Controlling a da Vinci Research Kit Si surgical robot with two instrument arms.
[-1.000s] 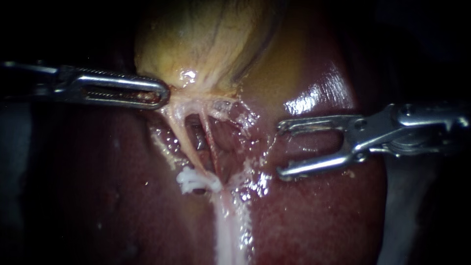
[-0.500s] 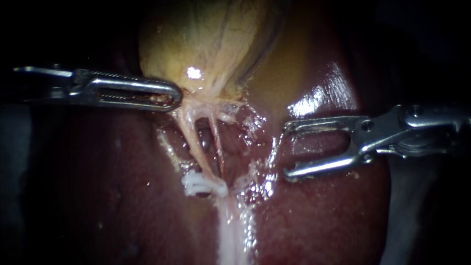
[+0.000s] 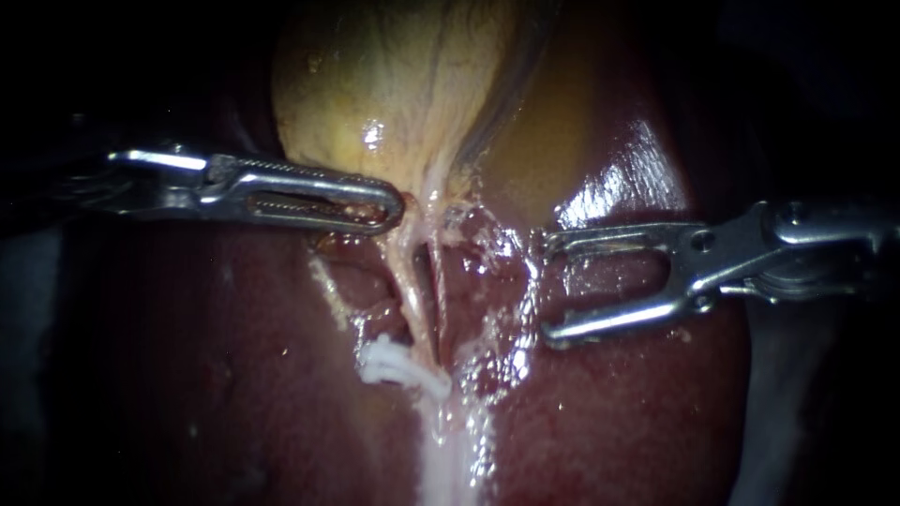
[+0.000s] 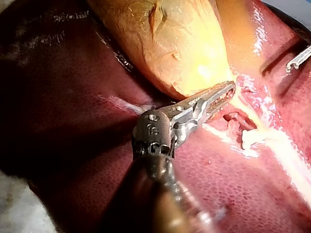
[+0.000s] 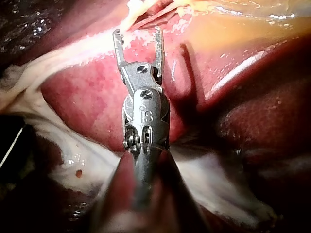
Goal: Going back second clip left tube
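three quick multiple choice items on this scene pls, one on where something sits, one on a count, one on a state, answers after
1. Where does the white clip sit?
A. across a tube below the gallbladder
B. on an instrument shaft
C. loose on a cloth

2. How many white clips show?
A. none
B. one
C. three

3. How do the right instrument's jaws stand?
A. shut on a tube
B. open, holding nothing
C. shut on the clip

Answers:
1 A: the clip lies across the tube's lower end, away from both instruments.
2 B: the endoscope view and the left wrist view each show a single white clip.
3 B: a wide gap shows between the jaws over the liver, with nothing in it.
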